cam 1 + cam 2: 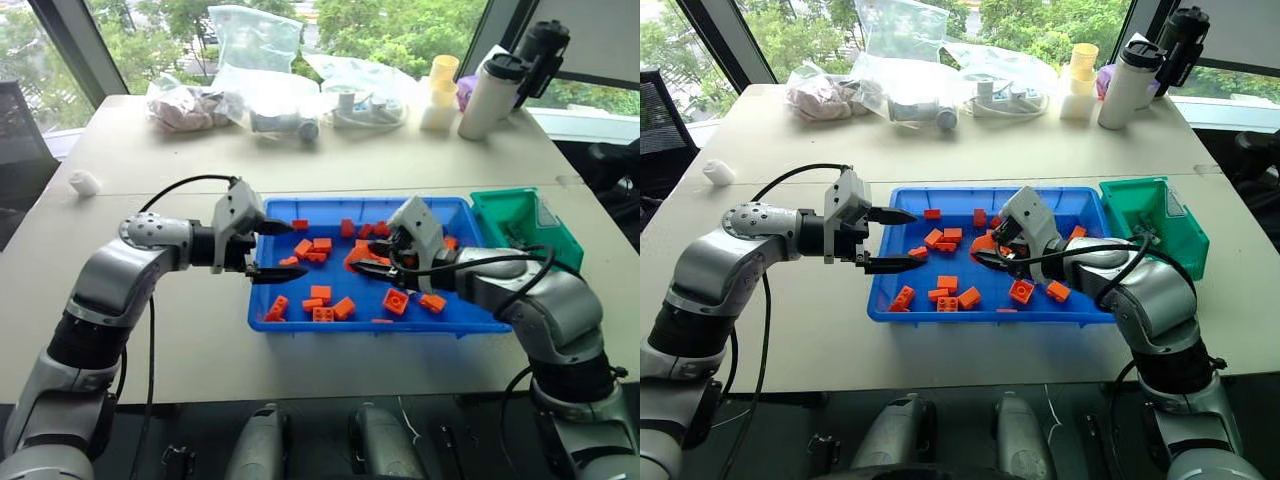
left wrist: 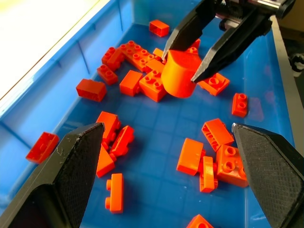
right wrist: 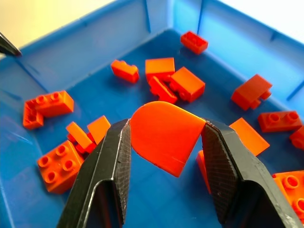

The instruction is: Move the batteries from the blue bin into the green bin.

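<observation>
Over the blue bin [image 1: 262, 300] on the worktop [image 1: 180, 340], the right gripper [image 3: 164, 142] pinches a rounded orange block [image 3: 164, 130] between its fingers. The left gripper [image 1: 268, 250] hovers at the bin's left edge, fingers spread. The green bin [image 1: 520, 225] sits right of it. No batteries can be made out among the scattered orange bricks [image 1: 320, 295].

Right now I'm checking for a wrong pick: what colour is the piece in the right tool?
Orange, like the bricks; the rounded piece shows best in the right wrist view.
</observation>
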`<state>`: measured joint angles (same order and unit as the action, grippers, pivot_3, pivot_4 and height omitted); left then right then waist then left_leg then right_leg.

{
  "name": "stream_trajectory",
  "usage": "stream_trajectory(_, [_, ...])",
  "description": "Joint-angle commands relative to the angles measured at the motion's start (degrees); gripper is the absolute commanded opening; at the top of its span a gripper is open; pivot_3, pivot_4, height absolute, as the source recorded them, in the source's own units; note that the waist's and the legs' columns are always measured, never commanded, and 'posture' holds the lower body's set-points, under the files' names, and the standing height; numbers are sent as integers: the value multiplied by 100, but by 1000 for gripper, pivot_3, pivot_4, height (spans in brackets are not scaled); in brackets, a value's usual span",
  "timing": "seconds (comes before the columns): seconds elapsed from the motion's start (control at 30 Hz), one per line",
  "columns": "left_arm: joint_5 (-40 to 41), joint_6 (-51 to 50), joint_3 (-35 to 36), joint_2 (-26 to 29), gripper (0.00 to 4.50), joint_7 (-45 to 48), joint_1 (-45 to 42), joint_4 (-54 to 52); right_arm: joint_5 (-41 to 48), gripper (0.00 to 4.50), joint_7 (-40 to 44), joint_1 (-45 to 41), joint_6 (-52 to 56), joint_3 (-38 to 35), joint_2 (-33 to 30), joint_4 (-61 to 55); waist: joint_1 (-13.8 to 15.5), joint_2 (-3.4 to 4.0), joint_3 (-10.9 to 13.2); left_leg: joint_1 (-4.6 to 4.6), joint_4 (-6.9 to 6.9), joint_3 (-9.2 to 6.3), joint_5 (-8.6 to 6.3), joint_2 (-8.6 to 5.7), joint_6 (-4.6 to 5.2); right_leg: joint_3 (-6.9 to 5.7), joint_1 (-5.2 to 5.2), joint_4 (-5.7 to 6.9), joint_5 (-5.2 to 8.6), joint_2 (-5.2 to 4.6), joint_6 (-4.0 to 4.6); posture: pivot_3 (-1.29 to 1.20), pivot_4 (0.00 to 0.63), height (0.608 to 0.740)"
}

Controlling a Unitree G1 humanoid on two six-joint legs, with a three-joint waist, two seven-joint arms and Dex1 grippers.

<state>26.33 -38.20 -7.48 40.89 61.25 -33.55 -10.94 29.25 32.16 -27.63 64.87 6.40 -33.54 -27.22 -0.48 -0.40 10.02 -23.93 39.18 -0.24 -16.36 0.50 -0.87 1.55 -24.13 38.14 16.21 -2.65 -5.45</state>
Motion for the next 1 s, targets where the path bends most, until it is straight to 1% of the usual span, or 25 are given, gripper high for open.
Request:
stream_trajectory(0.03, [1, 78, 85, 24, 4500, 16, -40, -94, -148, 3611, -30, 23, -140, 15, -149, -19, -8, 0, 0, -1, 0, 2, 0, -2, 0, 0, 0, -1, 0, -1, 0, 0, 150, 740])
stream_trajectory(0.1, [6, 66, 100, 43, 4500, 9, 0, -127, -128, 4471, -37, -4, -154, -212, -237, -7, -20, 0, 0, 0, 0, 2, 0, -2, 0, 1, 0, -1, 0, -1, 0, 0, 150, 740])
stream_trajectory(0.17, [22, 39, 122, 59, 4500, -8, 42, -173, -83, 4471, -156, -19, -1, -659, -360, 14, -22, 0, 0, 0, 0, 1, 0, 1, 0, 0, -1, 0, 0, 2, 0, 0, 150, 740])
stream_trajectory(0.27, [40, 16, 137, 61, 4500, -26, 70, -210, -82, 4471, -264, 137, 374, -967, -655, -96, -17, 0, 0, 0, 0, 2, 0, 1, 0, 1, -1, 0, 0, 0, 0, 0, 150, 740])
stream_trajectory(0.37, [35, 33, 107, 7, 4500, -46, 58, -180, 160, 4471, -369, 337, 855, -1169, -567, -280, -17, -1, -1, 0, 0, 0, 0, 3, 0, 0, 0, -1, 0, 2, 0, 0, 150, 740])
stream_trajectory(0.5, [6, 71, 48, -85, 4500, -52, 7, -116, 138, 4471, -550, 542, 1089, -1029, -443, -401, -39, -1, -1, 0, -1, 1, 0, 3, 0, 1, -1, 0, 0, 3, 0, 0, 150, 740])
stream_trajectory(0.6, [-16, 85, 42, -118, 4500, -51, -5, -101, 214, 4471, -766, 473, 1406, -955, -94, -405, -42, -1, -1, 2, -1, 2, 0, 6, 0, 1, -1, 2, 0, 7, 0, 0, 150, 740])
stream_trajectory(0.83, [2, 54, 106, -112, 4500, -103, 66, -171, 80, 4471, -1073, 401, 1655, -817, 247, -82, -18, -1, -1, 2, -1, 2, 0, 3, 0, 1, -1, 1, 0, 3, 0, 0, 150, 740])
stream_trajectory(0.87, [6, 47, 109, -115, 4500, -116, 77, -186, 3, 4239, -1129, 376, 1646, -716, 246, 64, -22, -1, -1, 1, -1, 2, 0, 3, 0, 1, -1, 1, 0, 4, 0, 0, 150, 740])
stream_trajectory(0.93, [19, 32, 113, -125, 4500, -142, 91, -213, -136, 3597, -1210, 354, 1588, -564, 214, 292, -28, -1, -1, 2, -1, 3, 0, 3, 0, 1, -1, 1, 0, 3, 0, 0, 150, 740])
stream_trajectory(1.0, [53, 12, 142, -138, 4500, -179, 100, -234, -270, 2628, -1218, 355, 1534, -331, 42, 411, -31, -1, -1, 3, -1, 3, 0, 4, 0, 1, -1, 1, 0, 4, 0, 0, 150, 740])
